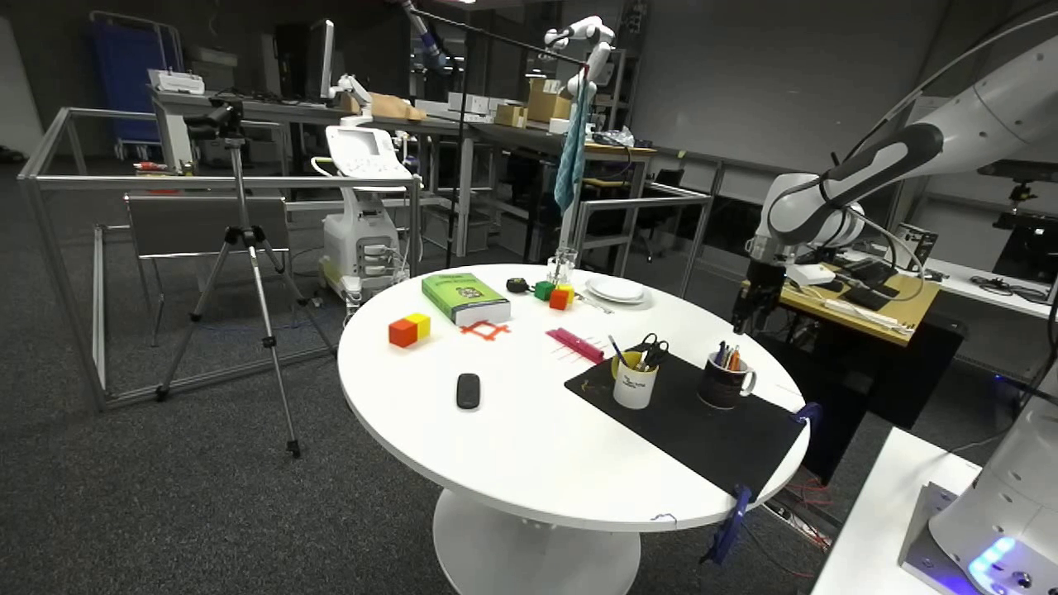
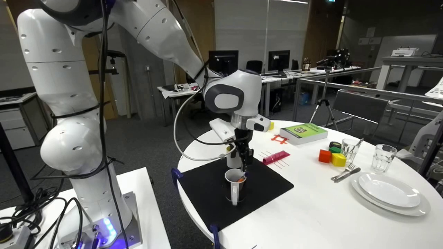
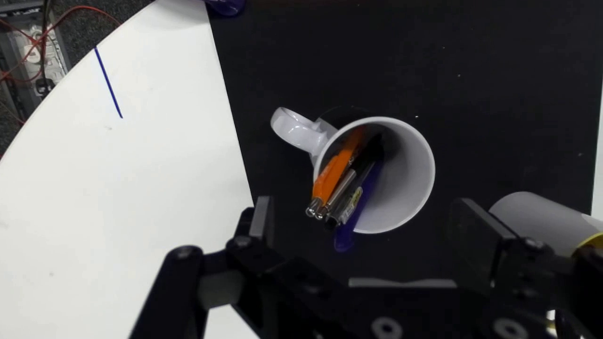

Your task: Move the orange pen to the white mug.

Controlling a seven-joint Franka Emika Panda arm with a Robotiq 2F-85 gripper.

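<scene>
The gripper (image 3: pixel 370 219) is hovering, its fingers (image 3: pixel 261 217) spread and empty, presumably to straddle the orange pen (image 3: pixel 333 174), which is leaning because the dark mug's (image 1: pixel 722 388) rim is propping it.

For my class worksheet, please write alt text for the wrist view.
An orange pen leans beside other pens in a white-lined mug on a black mat, seen past an open gripper. A white mug, partly hidden, stands at lower right.
</scene>
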